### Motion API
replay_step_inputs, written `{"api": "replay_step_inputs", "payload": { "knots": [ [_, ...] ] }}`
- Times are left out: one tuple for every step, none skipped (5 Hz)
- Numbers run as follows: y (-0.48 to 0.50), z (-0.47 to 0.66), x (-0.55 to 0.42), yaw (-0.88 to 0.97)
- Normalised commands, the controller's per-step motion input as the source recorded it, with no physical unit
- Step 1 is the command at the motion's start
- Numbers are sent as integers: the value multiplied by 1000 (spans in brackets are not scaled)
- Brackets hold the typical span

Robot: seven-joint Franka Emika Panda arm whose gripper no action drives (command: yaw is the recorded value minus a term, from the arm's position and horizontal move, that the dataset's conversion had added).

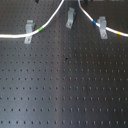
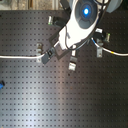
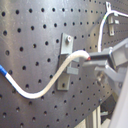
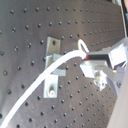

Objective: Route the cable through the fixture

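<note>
The white cable (image 1: 50, 21) runs from the first exterior view's left through the left fixture (image 1: 29, 30), shows a green band, and rises out of the top edge. It comes back down past a blue band, the right fixture (image 1: 102, 27) and a yellow band. The middle fixture (image 1: 70, 19) stands between the two runs. In both wrist views my gripper (image 3: 90, 59) (image 4: 86, 59) is shut on the cable (image 3: 45, 90) (image 4: 35, 85), which crosses in front of a metal fixture (image 3: 66, 42) (image 4: 52, 47). The gripper is out of the first exterior view.
The black perforated board (image 1: 65, 85) fills the scene. In the second exterior view the arm (image 2: 82, 20) covers the board's upper middle, with fixtures (image 2: 72, 64) around it. Another fixture (image 3: 112, 20) and a cable loop sit farther off in the first wrist view.
</note>
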Motion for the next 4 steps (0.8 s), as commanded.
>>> {"api": "replay_step_inputs", "payload": {
  "knots": [
    [5,409,7,23],
    [186,147,-117,814],
    [134,164,-69,897],
    [155,139,-63,863]
  ]
}}
